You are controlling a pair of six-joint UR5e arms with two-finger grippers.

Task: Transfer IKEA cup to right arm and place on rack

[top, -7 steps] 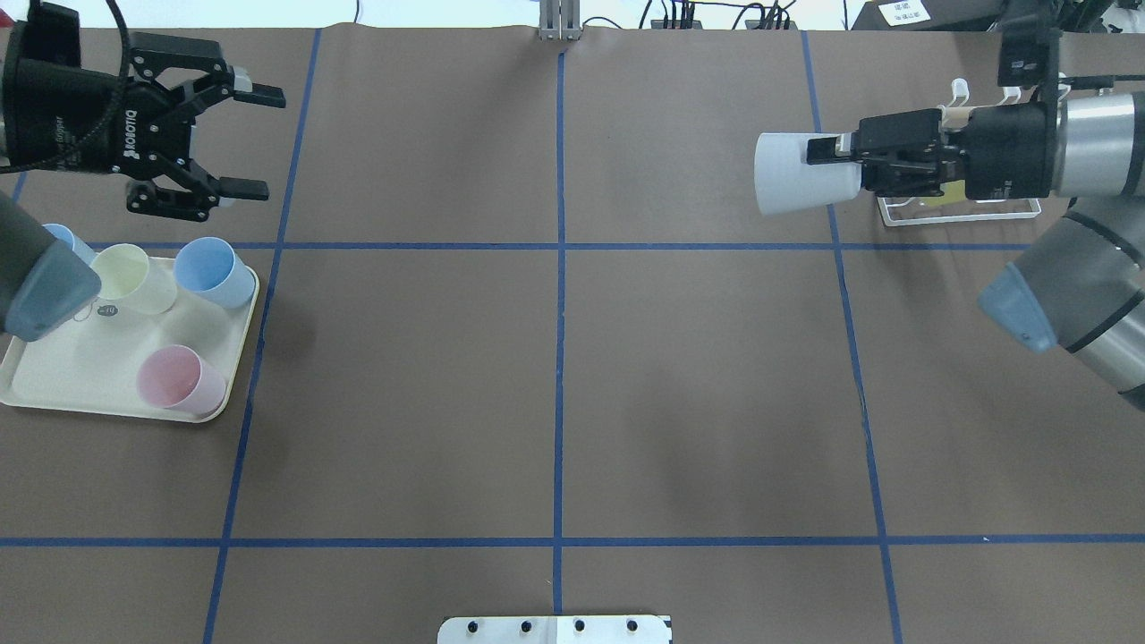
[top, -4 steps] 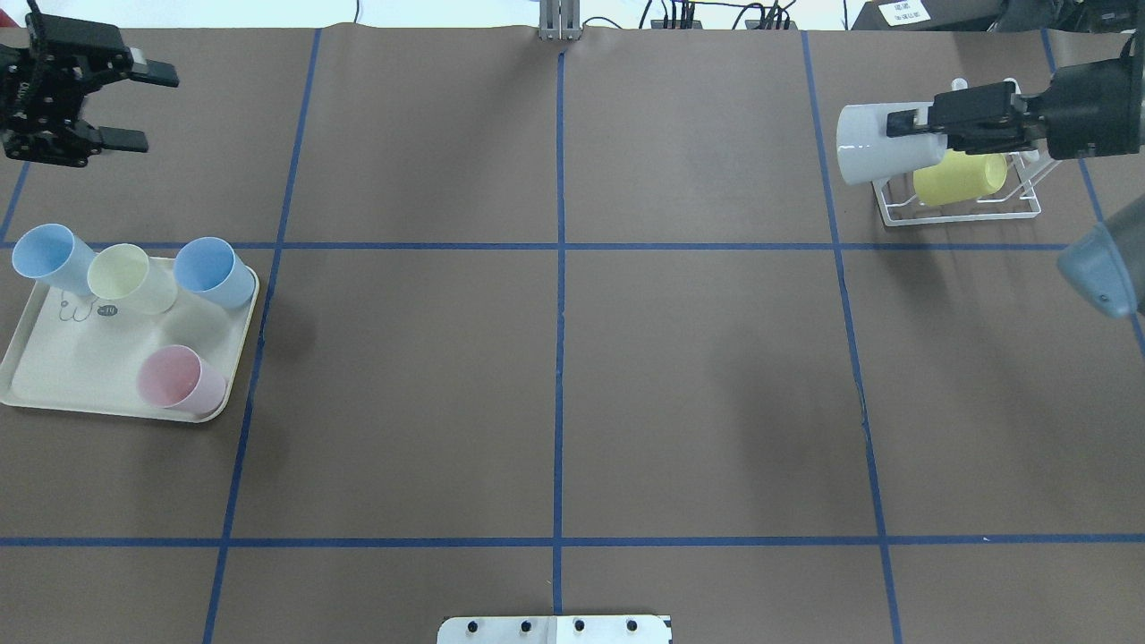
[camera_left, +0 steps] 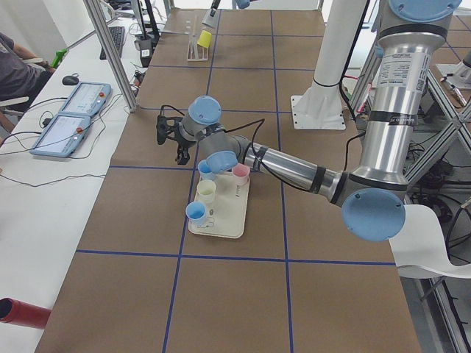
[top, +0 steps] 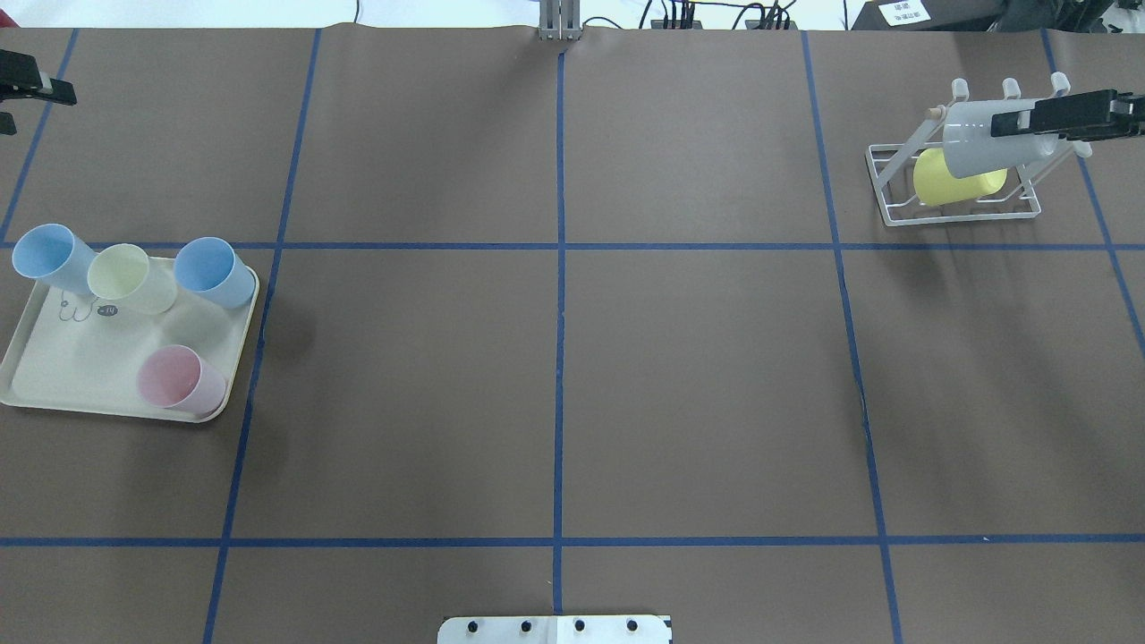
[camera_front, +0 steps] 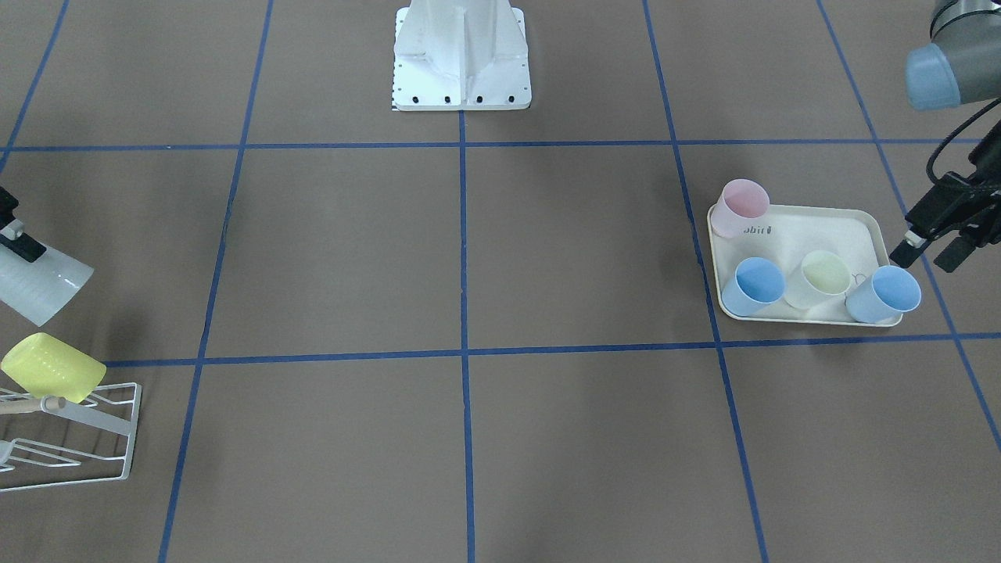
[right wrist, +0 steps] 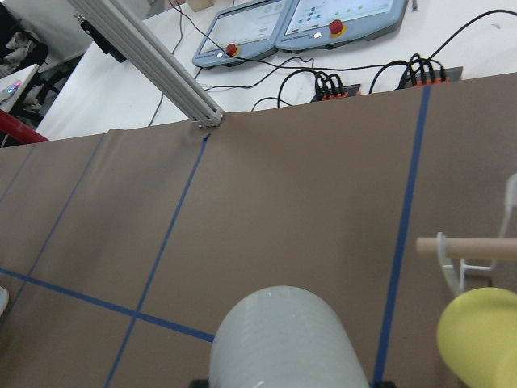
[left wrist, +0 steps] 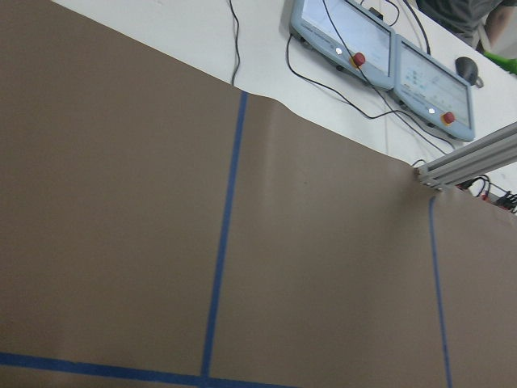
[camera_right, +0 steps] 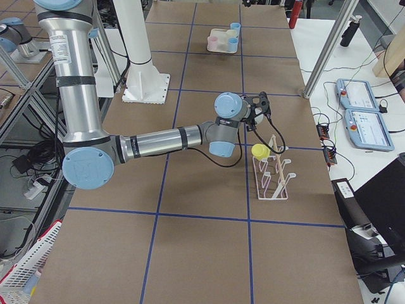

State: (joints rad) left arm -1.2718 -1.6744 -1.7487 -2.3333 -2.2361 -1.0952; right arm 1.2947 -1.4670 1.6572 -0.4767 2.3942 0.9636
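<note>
Your right gripper point(top: 1006, 127), clamped on the plain white plastic cup point(top: 971, 150), has carried it over the white wire-frame rack point(top: 894, 195), so placing comes next, while your left gripper point(camera_front: 924, 256), fingers apart, has retreated.

tray point(camera_front: 823, 234) print, half hidden, ends "bit"

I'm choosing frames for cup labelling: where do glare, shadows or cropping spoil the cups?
Overhead exterior: even light, faint soft shadows on the table. Exterior front-facing: the left edge crops the white cup, which carries a bright streak, and the rack. Right wrist-mounted: white cup and yellow cup are cut by the bottom edge.
</note>
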